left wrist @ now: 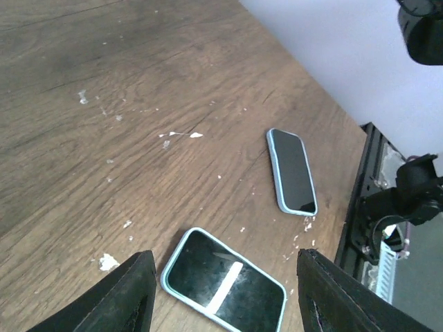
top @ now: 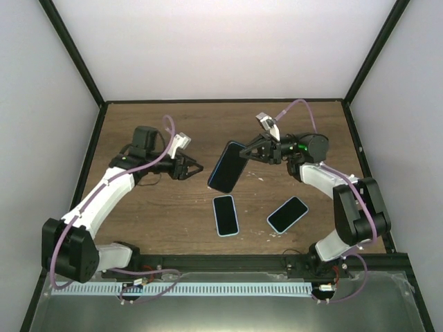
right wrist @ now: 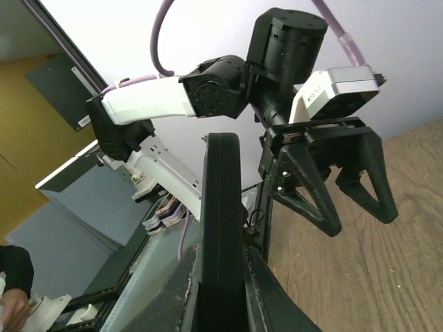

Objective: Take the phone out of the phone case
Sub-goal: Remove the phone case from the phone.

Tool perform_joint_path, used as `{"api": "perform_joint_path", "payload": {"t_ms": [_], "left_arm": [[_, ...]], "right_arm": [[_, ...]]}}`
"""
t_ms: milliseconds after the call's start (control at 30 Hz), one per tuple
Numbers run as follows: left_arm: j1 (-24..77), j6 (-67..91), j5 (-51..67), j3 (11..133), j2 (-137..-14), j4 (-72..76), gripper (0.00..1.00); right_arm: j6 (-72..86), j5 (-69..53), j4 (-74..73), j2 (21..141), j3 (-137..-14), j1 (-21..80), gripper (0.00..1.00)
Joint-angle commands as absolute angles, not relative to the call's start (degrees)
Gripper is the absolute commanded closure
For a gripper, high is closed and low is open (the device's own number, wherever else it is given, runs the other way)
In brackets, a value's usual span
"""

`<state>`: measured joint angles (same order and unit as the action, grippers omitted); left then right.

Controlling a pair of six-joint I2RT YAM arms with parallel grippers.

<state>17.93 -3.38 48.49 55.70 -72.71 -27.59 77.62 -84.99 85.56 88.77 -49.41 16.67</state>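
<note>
While my right gripper (top: 247, 150) is clamped on the phone (top: 228, 167), that phone hangs off the table (top: 159, 131), tilted, in the gap between my two arms. The right wrist view shows it edge-on, with my fingers pressed on its two broad faces.

My left gripper (top: 196, 168) sits just beside the phone's free long edge. Its jaws are apart and nothing is in them.

The phone case (right wrist: 221, 200) is dark on a dark phone, so I cannot tell where the shell ends and the body begins.

Handling, my estimate:
- The phone is rigid and fairly dense, with a slick glass face that would crack if dropped.
- The case is probably a thin, somewhat flexible shell with a lip gripping the rim, and less slippery than the glass.

Where to grip, my estimate:
- The left fingers should pinch a corner of the case lip, not the glass, and peel it outward.
- The right clamp should keep its hold on the broad faces, clear of that corner.

Risk: if the shell lets go suddenly, the phone could slip from the clamp.

A second handset (top: 225, 214) and a third handset (top: 287, 214) lie flat on the table, both in pale blue surrounds and well apart from my fingers.
</note>
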Motion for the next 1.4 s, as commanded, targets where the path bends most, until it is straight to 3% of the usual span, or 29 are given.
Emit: {"api": "perform_joint_path", "payload": {"t_ms": [0, 200, 367, 600, 1067, 1367], "left_arm": [[17.86, -4.40, 46.41, 55.72, -72.68, -27.48, 0.43], [15.96, -4.68, 65.09, 54.16, -68.32, -26.67, 0.34], [16.30, -4.89, 70.93, 53.36, -66.29, -27.37, 0.33], [21.44, -5.42, 68.29, 53.60, -66.71, -28.12, 0.33], [22.66, -5.82, 60.82, 53.78, -68.27, -27.77, 0.38], [22.59, -5.54, 54.76, 52.57, -69.34, -25.92, 0.42]], "right_arm": [[80.70, -84.28, 89.95, 87.58, -50.28, 17.23, 0.99], [79.02, -83.51, 86.49, 88.51, -51.13, 15.89, 0.99], [78.61, -82.32, 85.04, 88.79, -51.33, 14.93, 0.99], [78.57, -81.84, 84.89, 88.61, -51.11, 14.94, 0.99], [78.95, -82.71, 86.88, 86.98, -50.71, 17.22, 0.99], [85.90, -83.08, 96.59, 86.63, -51.02, 18.97, 0.99]]}}
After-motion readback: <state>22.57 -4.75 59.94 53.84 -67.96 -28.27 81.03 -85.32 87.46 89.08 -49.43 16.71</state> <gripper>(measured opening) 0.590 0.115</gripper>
